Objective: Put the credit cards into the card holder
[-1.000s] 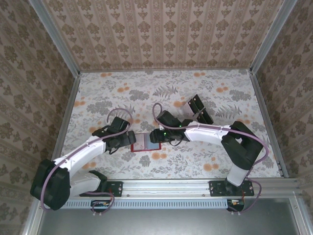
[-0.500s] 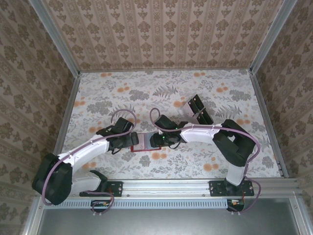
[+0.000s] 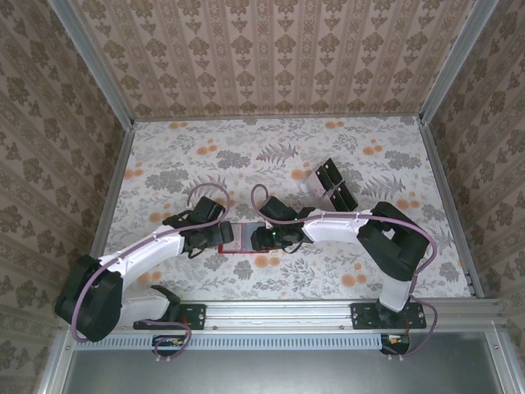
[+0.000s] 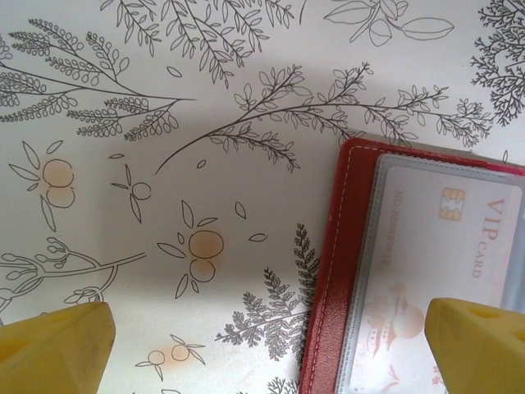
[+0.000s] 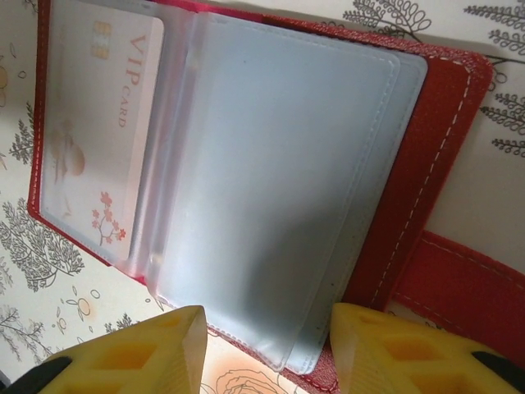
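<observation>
Your card holder (image 3: 242,240) lies opened flat on the tabletop (image 3: 189,148), near the front middle, with an arm on either side of it. From the right wrist you see its red stitched cover (image 5: 431,156) and a stack of clear sleeves (image 5: 279,180) spread across the inside. One pale card printed "VIP CARD" (image 5: 94,123) sits in the sleeve on the far leaf. It has a gold chip at one end and a pink blossom design at the other. The left wrist view shows the same card (image 4: 435,246) under its plastic, inside a corner of the red cover.

Your left fingers (image 4: 53,349) stand wide apart. One yellow tip is over bare flowered tabletop and the other is over the holder's card leaf, and nothing is between them. Your right fingers (image 5: 123,353) stand partway apart at the near edge of the holder. The loose lower edge of the clear sleeves reaches into the gap, but the tips are not pinching it.

The other credit cards (image 3: 336,185), the black ones, lie well apart from the holder, behind it and to the right, beside a clear plastic tray (image 3: 308,182).
</observation>
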`<control>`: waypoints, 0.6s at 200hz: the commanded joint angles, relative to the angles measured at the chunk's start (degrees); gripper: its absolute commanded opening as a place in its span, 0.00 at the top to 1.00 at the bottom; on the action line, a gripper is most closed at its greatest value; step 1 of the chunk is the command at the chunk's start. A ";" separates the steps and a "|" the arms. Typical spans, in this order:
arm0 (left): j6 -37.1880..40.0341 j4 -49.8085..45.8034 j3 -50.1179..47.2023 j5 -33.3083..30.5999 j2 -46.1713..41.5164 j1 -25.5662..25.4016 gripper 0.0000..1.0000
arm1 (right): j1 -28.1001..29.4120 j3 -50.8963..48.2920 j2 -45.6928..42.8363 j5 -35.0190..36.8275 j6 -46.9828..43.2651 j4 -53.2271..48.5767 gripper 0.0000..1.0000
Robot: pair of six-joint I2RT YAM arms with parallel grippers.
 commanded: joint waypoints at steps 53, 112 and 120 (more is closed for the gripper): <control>-0.97 -0.38 0.92 -0.66 0.36 -0.50 0.00 | 0.45 -0.75 -1.65 -1.35 2.21 1.01 0.56; -0.68 -0.23 1.18 -0.89 0.39 -0.50 0.00 | 1.51 -3.19 -6.83 0.43 4.06 0.03 0.55; -0.68 -0.18 1.18 -0.91 0.39 -0.51 0.00 | 1.84 -3.32 -7.02 0.52 4.29 0.11 0.55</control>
